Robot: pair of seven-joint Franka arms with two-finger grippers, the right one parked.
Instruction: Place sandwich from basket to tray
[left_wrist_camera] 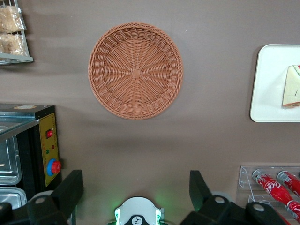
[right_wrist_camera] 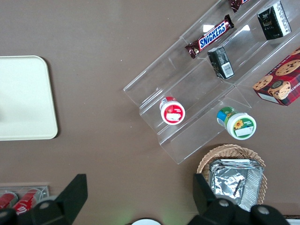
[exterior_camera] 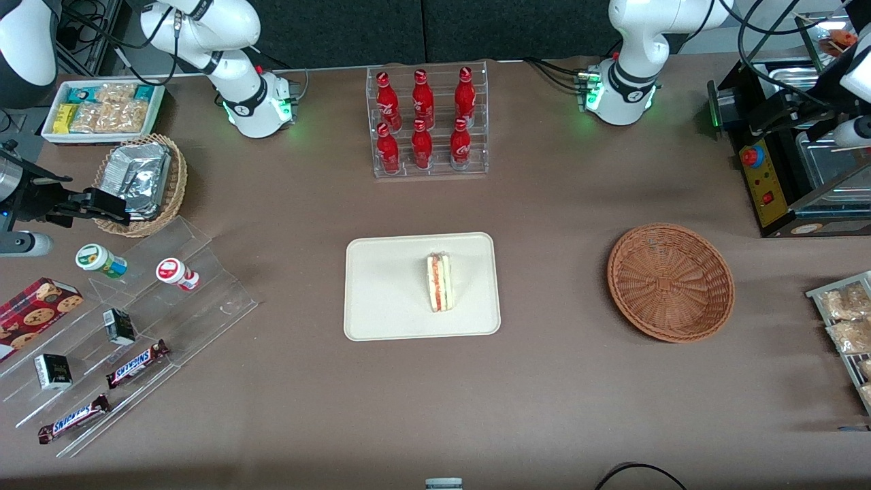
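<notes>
Toward the parked arm's end of the table you find a tan wicker basket [exterior_camera: 139,184] holding foil packets [exterior_camera: 139,173], and farther from the front camera a white box [exterior_camera: 47,133] of snack packets. At mid-table a clear rack [exterior_camera: 429,170] carries six red bottles [exterior_camera: 422,102]. Nearer the camera lies the tray [exterior_camera: 388,292], and the sandwich [exterior_camera: 439,282] sits on it, apart from every rim. Toward the working arm's end sits the basket [exterior_camera: 670,282], its woven floor showing whole. Bare brown table [exterior_camera: 558,381] separates tray and basket, which lie well apart. The sandwich is a pale wedge, its red and pale filling layers facing upward. Your gripper [left_wrist_camera: 136,187] hangs high over the table near the working arm's base, released, its fingers [left_wrist_camera: 70,187] spread wide and holding nothing.
</notes>
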